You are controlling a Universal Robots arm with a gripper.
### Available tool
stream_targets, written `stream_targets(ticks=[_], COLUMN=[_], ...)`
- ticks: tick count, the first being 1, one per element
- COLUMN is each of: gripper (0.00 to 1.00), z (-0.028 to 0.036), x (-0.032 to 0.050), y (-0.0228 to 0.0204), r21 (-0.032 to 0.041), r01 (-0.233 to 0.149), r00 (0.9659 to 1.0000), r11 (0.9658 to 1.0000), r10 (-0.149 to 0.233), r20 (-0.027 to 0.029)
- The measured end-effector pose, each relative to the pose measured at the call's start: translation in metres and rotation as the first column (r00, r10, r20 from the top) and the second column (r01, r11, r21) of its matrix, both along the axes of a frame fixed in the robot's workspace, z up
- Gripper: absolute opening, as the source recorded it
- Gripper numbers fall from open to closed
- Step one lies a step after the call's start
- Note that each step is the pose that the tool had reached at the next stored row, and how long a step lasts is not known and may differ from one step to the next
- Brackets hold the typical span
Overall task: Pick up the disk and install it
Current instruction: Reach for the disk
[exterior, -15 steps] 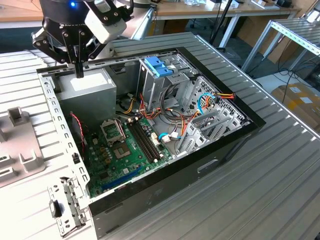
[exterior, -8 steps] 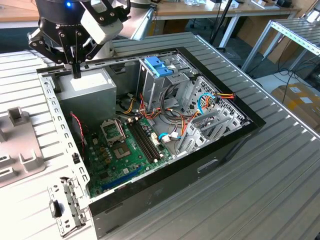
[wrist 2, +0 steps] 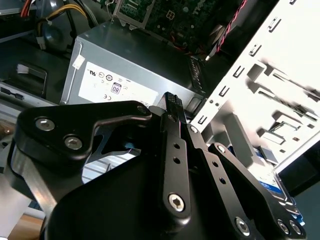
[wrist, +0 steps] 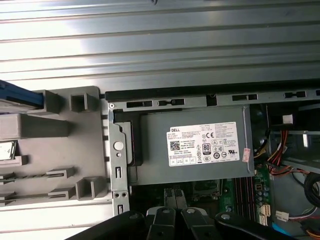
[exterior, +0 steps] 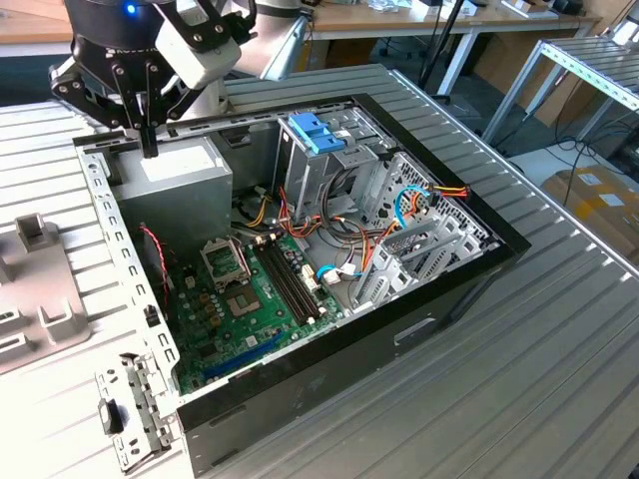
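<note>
the hand (exterior: 150, 148) is seen in the exterior view at the far corner of an open computer case (exterior: 329, 359), which is set on a ribbed metal tabletop (exterior: 519, 379). its fingers are held together, with nothing clamped between them, and the same closed pair of tips is shown in both wrist views (wrist 2: 171, 100) (wrist: 175, 197). the tips are pointed down over the grey power supply (exterior: 185, 178), close to the perforated metal edge of the case. whether that box is touched cannot be told.

the disk (wrist: 19, 96) is placed outside the case, in a grey slotted holder (wrist: 65, 130) laid on the tabletop just beside the case wall. its blue edge is caught at the border of the first wrist view, well apart from the hand.

inside the case, a paler blue bracket (exterior: 318, 133) is seated on top of the drive cage, to the exterior view's right of the power supply. a green motherboard (exterior: 250, 299) is laid flat on the case floor, with bundles of coloured wires run beside it.
</note>
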State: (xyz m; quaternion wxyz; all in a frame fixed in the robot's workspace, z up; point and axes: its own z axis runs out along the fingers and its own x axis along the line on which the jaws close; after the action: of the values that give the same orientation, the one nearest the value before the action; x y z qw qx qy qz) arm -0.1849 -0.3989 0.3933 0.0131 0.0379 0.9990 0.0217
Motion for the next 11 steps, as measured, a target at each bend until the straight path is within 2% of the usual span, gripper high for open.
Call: stream_targets(ticks=[11], gripper=[0.11], z=[0.0000], x=[-0.0065], y=[0.0000], r21=[0.0000], r01=[0.000], r00=[1.0000], r11=[1.0000], r10=[0.000], r20=[0.0000])
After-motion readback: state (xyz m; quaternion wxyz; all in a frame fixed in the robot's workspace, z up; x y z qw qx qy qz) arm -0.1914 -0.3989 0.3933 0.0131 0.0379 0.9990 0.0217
